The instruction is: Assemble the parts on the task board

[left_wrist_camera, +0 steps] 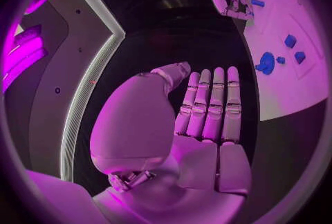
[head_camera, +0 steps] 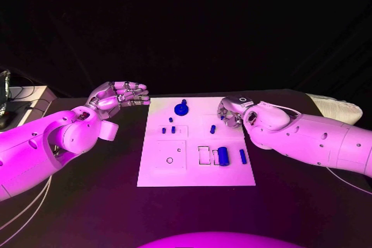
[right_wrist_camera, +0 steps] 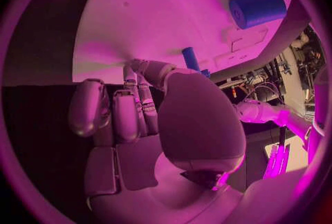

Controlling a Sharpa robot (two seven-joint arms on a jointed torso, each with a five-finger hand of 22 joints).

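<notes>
Fingers of the left hand [left_wrist_camera: 201,124] lie straight and side by side, palm bare, holding nothing, raised well above the far left corner of the flat white rectangular task board [head_camera: 155,175]. Beyond those fingertips, on the board's far end, sits a round blue knob-like part [head_camera: 182,108], with small blue block parts [head_camera: 168,130] a little nearer the robot. The right hand [head_camera: 233,109] reaches over the board's far right edge; its fingers [right_wrist_camera: 114,113] curl downward close together, and the thumb tip meets the board surface near a short blue peg part [right_wrist_camera: 190,59]. I cannot tell whether that peg is pinched or merely next to the fingertips. Behind the right hand, toward the robot, a larger blue cylinder part [head_camera: 223,156] lies on the board beside a thin blue bar part [head_camera: 242,156], both well apart from either hand.
</notes>
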